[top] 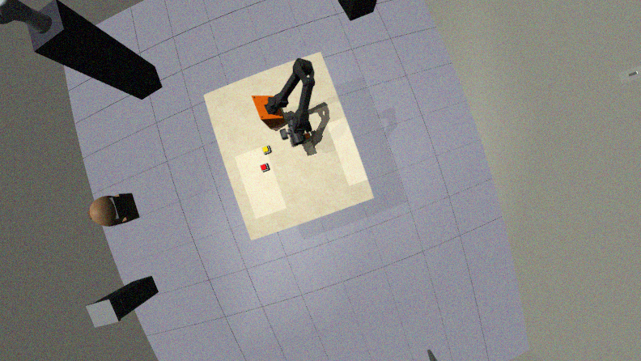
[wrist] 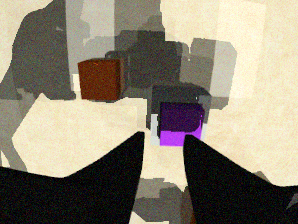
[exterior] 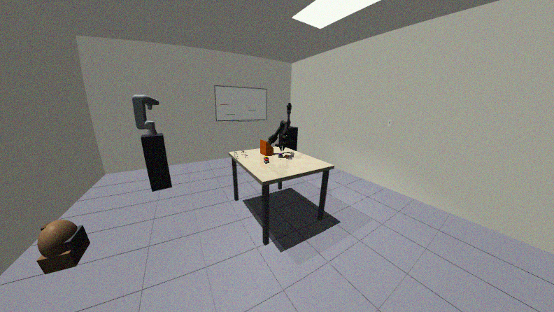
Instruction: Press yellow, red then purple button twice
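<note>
Beige table top [wrist: 40, 136] lies open around our gripper [wrist: 162, 144]; jaws slightly apart, empty, above the purple button [wrist: 180, 123]. Brown block [wrist: 100, 79] stands nearby, its edges blurred.

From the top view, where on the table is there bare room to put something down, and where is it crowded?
Bare patches: the half of the table beyond the red button, and the strip along its right edge. Crowded: the corner by the orange block, where the gripper stands open over the purple button, near the yellow button.
</note>
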`<state>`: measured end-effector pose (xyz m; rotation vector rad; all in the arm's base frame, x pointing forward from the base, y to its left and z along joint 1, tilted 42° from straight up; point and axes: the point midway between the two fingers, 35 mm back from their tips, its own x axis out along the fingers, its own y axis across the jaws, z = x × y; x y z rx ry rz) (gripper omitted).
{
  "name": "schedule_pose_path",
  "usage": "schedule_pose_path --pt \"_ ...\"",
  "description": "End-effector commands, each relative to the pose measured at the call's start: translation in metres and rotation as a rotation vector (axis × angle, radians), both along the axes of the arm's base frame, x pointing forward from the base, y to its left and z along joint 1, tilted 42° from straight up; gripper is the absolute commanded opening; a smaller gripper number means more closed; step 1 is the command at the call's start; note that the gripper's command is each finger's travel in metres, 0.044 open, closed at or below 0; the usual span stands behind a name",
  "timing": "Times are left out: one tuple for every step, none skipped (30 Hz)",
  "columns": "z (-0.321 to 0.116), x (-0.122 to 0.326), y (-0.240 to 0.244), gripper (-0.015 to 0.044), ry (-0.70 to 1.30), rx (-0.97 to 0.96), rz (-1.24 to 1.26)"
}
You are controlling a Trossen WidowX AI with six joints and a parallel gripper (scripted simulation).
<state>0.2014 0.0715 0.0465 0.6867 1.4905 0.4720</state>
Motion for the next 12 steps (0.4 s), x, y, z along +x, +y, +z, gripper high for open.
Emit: schedule_pose_path --pt "0.039 0.032 0.007 0.0204 -0.028 -0.006 0.0" --pt "0.05 0.038 0.01 0.023 -0.029 -0.005 0.0" --pt "0.062 0.044 0.013 0.0256 -0.03 -0.005 0.0" --pt "0.074 0.049 0.017 0.0283 -0.03 -0.004 0.0" --pt "0.085 0.054 0.021 0.0309 -0.031 -0.003 0.0" --pt "0.095 0.057 0.024 0.0335 -0.031 -0.002 0.0" --pt "0.101 0.059 0.026 0.0361 -0.031 -0.001 0.0" --pt "0.103 0.06 0.027 0.0387 -0.032 -0.001 0.0" --pt "0.103 0.06 0.027 0.04 -0.032 -0.001 0.0" --pt "0.103 0.06 0.027 0.04 -0.032 -0.001 0.0" --pt "0.103 0.06 0.027 0.04 -0.032 -0.001 0.0" --pt "0.103 0.06 0.027 0.04 -0.032 -0.001 0.0"
